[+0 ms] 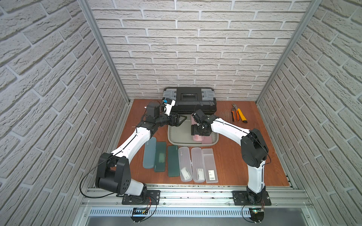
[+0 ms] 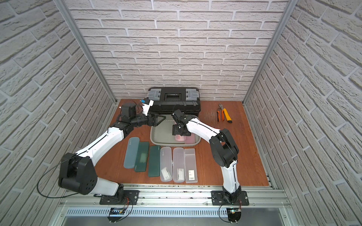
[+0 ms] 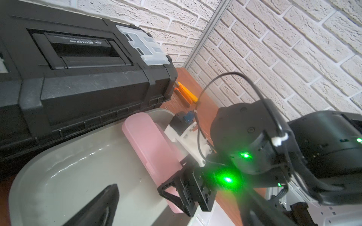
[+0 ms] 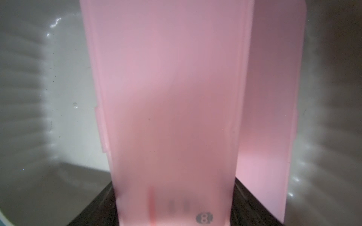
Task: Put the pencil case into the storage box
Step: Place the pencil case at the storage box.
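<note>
Where the brown wooden bench (image 1: 244,156) meets the brick wall, a big black plastic toolbox (image 1: 190,99) stands closed. Just in front of it sits the shallow grey-green plastic storage box (image 1: 176,143), rectangular with rounded corners.

Inside this tub the right claw (image 1: 196,135) is closed on the sides of a long pink translucent plastic pencil case (image 3: 150,144). The case is within the walls, with its far end near the rear wall, but I cannot tell if it touches the bottom. A second pink case (image 4: 274,97) lies just beside it in the tub.

The left claw (image 1: 181,120) hovers over the rear left corner of the tub, spread wide and holding nothing.

A row of six flat plastic cases (image 1: 173,161), blue-grey, dark green and clear, lies near the front edge. Orange-handled pliers (image 1: 233,112) and a yellow knife (image 1: 242,115) lie together at the rear right.
</note>
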Tool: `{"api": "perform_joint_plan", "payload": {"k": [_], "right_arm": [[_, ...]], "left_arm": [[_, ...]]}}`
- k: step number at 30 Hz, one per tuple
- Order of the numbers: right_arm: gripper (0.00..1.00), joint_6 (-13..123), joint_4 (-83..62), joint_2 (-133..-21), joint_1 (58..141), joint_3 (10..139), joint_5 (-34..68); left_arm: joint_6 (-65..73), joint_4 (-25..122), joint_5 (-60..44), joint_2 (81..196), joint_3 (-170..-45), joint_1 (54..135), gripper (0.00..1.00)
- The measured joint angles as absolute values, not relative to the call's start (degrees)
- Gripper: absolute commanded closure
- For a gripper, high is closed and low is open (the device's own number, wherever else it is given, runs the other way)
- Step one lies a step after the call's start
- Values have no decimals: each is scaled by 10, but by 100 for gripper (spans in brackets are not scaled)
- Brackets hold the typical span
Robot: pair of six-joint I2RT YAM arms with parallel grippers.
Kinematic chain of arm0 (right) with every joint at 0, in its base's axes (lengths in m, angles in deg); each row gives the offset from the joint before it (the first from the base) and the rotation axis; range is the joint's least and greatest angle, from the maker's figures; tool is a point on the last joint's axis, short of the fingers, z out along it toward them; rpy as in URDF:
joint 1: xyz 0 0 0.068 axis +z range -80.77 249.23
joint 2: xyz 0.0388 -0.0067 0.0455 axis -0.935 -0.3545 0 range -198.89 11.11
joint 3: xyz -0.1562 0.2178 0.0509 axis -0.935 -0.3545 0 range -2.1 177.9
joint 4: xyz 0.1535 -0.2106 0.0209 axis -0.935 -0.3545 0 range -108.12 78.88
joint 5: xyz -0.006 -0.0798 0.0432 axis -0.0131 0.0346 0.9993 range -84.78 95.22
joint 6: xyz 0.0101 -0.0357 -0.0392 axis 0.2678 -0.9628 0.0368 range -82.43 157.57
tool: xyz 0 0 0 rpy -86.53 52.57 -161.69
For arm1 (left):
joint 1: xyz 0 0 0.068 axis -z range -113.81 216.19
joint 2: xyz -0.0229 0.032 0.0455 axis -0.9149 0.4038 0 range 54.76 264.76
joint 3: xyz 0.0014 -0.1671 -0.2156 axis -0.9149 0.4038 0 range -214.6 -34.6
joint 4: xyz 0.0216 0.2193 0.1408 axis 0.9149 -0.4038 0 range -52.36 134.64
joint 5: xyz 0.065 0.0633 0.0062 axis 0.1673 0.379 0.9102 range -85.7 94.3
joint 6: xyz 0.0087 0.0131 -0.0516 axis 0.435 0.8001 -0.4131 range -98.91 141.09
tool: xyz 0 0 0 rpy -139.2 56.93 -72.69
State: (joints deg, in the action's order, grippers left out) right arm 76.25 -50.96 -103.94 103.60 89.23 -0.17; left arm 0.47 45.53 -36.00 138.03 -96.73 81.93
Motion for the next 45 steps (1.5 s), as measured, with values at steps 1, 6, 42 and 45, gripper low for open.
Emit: {"api": "perform_joint_plan", "payload": {"k": [1, 6, 42, 45], "right_arm": [[19, 764, -508, -1041, 1038, 892, -3], [11, 768, -500, -1049, 1045, 892, -4], [8, 684, -586, -1202, 1083, 1065, -171], [8, 686, -587, -1202, 1082, 1068, -186]], "left_arm": [[5, 455, -355, 1380, -967, 819, 1], [10, 454, -322, 1370, -957, 819, 2], [40, 454, -124, 1289, -907, 801, 2], [44, 449, -131, 1297, -907, 806, 2]]}}
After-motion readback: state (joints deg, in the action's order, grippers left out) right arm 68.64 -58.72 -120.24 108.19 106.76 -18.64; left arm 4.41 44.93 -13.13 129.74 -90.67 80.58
